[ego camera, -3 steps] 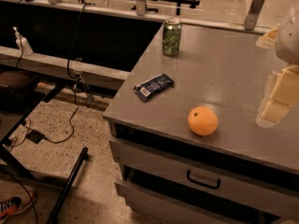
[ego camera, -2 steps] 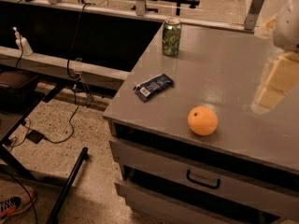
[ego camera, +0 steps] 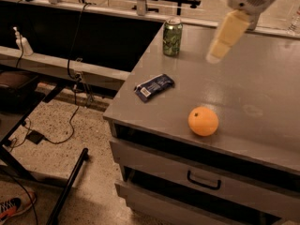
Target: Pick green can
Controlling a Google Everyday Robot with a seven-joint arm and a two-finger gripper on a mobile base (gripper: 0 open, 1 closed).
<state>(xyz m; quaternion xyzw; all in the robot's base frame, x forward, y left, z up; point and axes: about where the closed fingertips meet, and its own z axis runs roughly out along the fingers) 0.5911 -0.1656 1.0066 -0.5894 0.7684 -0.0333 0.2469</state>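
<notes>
The gripper (ego camera: 220, 46) hangs in the air just right of the green can (ego camera: 172, 37), its cream tip slanting down toward the tabletop and apart from the can; whether it is spread or pressed together cannot be told. The green can stands upright near the far left corner of the grey table (ego camera: 262, 78), with a leafy green patterned body and a silver top rim. A second ago the gripper was well to the right of the can and nearer the front edge; it has since swung in close beside it, while the can has not moved. In front of the can lies a dark blue wrapper (ego camera: 154, 86), and further forward and right of it an orange (ego camera: 203, 121). Drawers sit under the tabletop. Left of the can, lower down, are a speckled floor (ego camera: 93, 139) and trailing cables.
</notes>
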